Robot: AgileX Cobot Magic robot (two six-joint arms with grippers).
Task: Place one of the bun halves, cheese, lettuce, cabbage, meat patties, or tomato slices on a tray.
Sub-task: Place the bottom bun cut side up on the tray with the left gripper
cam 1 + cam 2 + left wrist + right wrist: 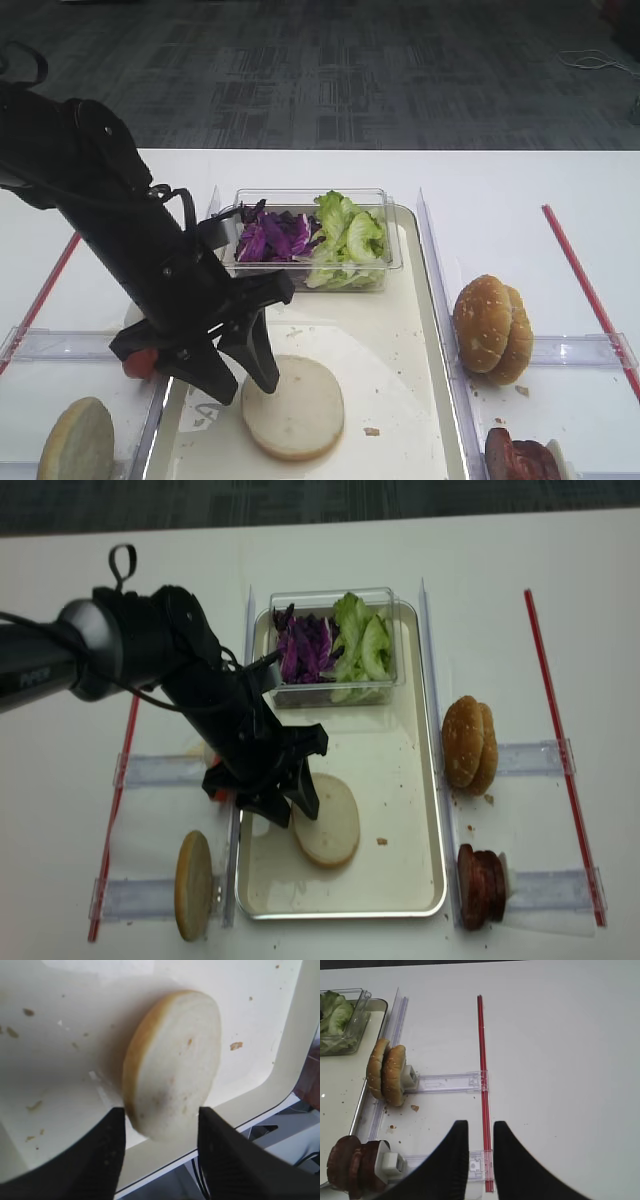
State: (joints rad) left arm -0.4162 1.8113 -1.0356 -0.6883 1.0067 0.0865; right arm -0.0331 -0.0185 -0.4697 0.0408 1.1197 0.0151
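One bun half (293, 407): flat on tray (420, 400), cut face up.
Left jaws (159, 1152): spread wide astride bun's edge, not gripping.
Right jaws (481, 1157): narrow gap, empty, above tabletop (560, 1060).

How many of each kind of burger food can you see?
Flat pale bun halves: 2, one on the tray, one left of it
Sesame bun halves: 2
Meat patties: 2
Lettuce: 1 bunch
Purple cabbage: 1 pile
Tomato: 1
Total: 9
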